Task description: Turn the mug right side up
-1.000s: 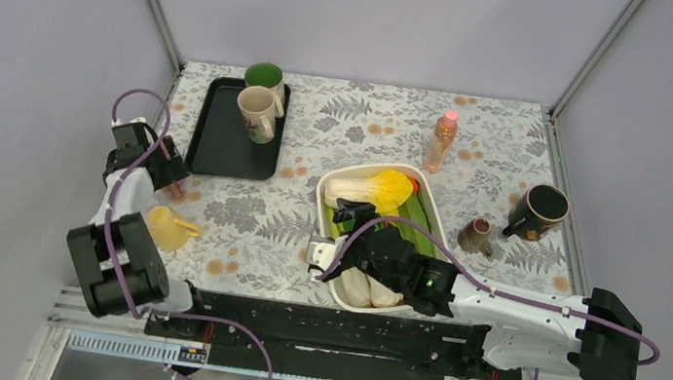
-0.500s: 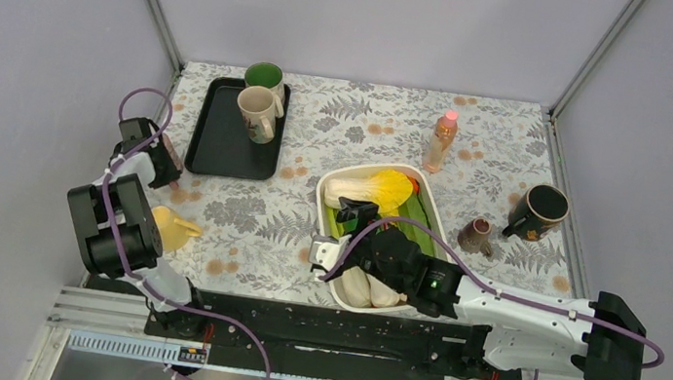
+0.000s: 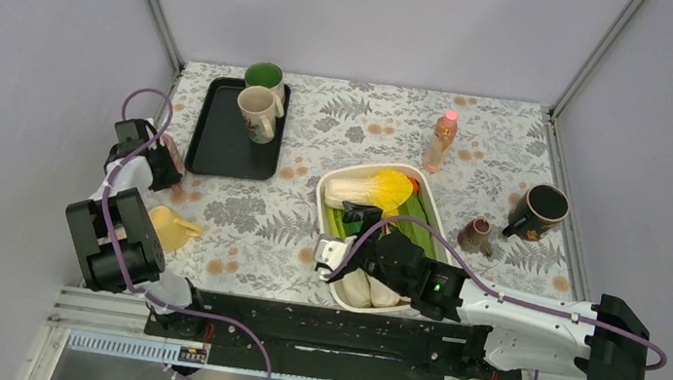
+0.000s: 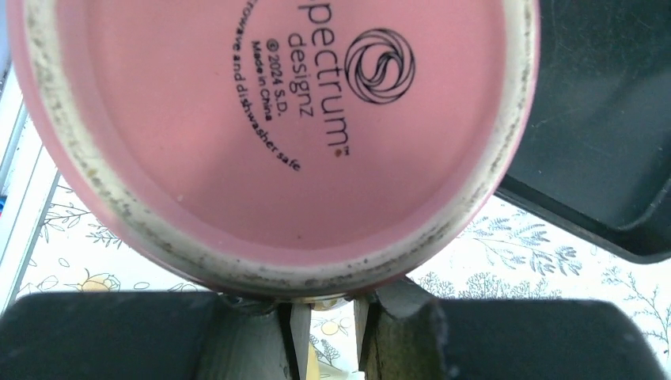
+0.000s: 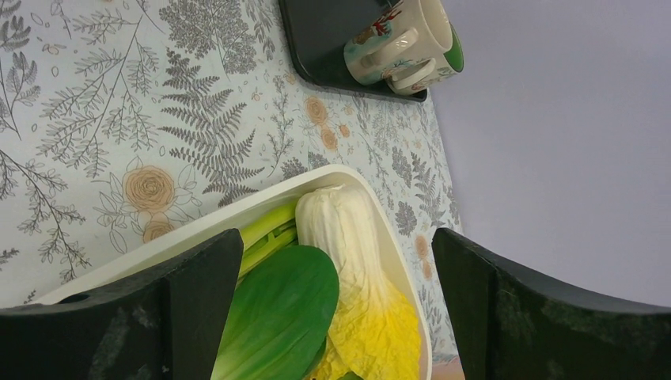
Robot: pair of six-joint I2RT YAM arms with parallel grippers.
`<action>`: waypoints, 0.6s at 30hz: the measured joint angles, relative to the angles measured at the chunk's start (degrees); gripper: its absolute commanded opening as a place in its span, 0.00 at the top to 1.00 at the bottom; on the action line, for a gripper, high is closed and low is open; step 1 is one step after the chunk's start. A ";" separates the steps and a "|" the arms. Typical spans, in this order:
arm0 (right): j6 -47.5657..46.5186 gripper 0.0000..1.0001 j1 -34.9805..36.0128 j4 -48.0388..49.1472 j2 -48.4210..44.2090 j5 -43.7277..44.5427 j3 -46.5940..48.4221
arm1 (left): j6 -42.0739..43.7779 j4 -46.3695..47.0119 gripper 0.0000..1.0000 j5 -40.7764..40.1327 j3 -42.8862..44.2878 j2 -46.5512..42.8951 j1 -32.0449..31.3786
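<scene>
One pink mug [image 4: 269, 134] sits at the table's left edge, just beside the one black tray [image 3: 220, 150], its printed base facing the wrist camera. The left gripper [image 4: 323, 332] is at the mug, its fingers a narrow slit apart; whether they pinch it I cannot tell. The right gripper [image 5: 336, 297] hangs spread wide over the one white dish [image 3: 339, 179] of greens. Two mugs stand on the tray, a green mug [image 3: 264, 75] and a cream mug [image 3: 257, 106]. One bottle [image 3: 440, 141] stands near the far edge.

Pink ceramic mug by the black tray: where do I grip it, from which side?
On the pink ceramic mug, probably the handle, from the base end: its base faces the left gripper, the handle hidden from view.
</scene>
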 measured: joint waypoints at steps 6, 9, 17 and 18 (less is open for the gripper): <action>5.05 0.01 0.00 2.23 1.16 -0.87 0.00 | 2.58 -1.22 1.00 1.99 -1.92 -4.26 0.02; 7.04 0.01 0.00 3.13 2.60 -1.14 0.04 | 3.80 -2.10 1.00 3.17 -2.36 -5.31 0.02; 12.11 0.01 -0.15 3.58 7.58 -0.96 3.30 | 6.29 -3.56 1.00 4.50 -3.19 -8.35 -0.04; 13.11 0.01 -0.35 3.61 7.91 -1.03 3.74 | 6.47 -3.63 1.00 4.63 -3.30 -8.68 -0.04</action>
